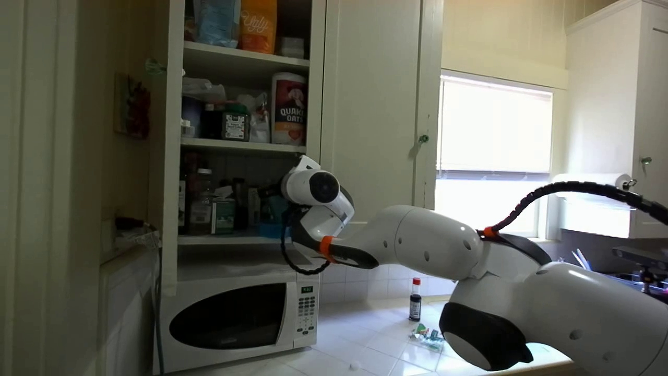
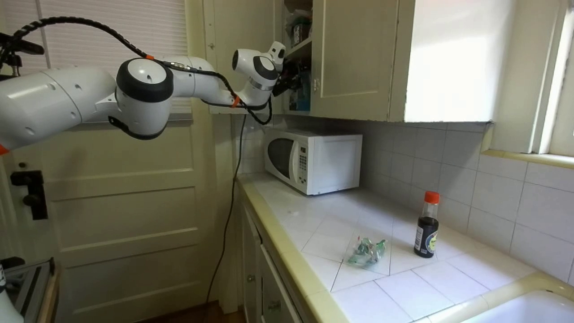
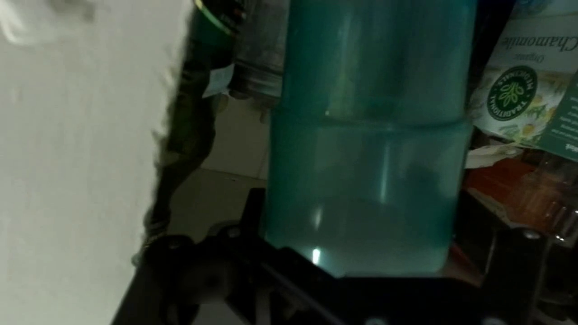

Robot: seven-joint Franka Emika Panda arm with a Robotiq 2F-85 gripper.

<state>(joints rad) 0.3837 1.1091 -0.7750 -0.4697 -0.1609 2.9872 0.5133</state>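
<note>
A: Where is the gripper point(image 3: 379, 219) standing?

B: At the front edge of the lowest shelf point(image 1: 235, 240) of the cupboard point(image 1: 316, 78), by the corner with the cupboard post point(image 3: 81, 158). Jaws are standing apart, the teal container point(image 3: 370, 158) showing between them on that shelf. Not clamped; whether either side is touching, I'm not able to tell.

A: How would you be working it?

B: Step is looking like lining up on the container, my reading. Worth centring the jaws across its width: one of the fingers point(image 3: 255, 212) is showing right at its edge, while the far side is looking roomier. I'd be squaring the wrist and squeezing softly; the walls are looking like thin plastic, and it might be tipping.

A: And what is crowding in?

B: The post, chipped along its edge, is running near that finger. Opposite, a chamomile tea box point(image 3: 510, 81) is standing close to the container. The next shelf up point(image 1: 242, 144) is capping the headroom. In an exterior view the arm point(image 1: 433, 235) is covering part of this corner.

A: Farther off?

B: Oats canister point(image 1: 288, 109) is sitting at the upper shelf's post end. Microwave point(image 1: 229, 313) is resting on the counter point(image 2: 323, 224). In both exterior views a red-capped bottle point(image 2: 426, 233) is standing toward the counter's back edge, a crumpled wrapper point(image 2: 367, 252) nearer the front edge.
</note>
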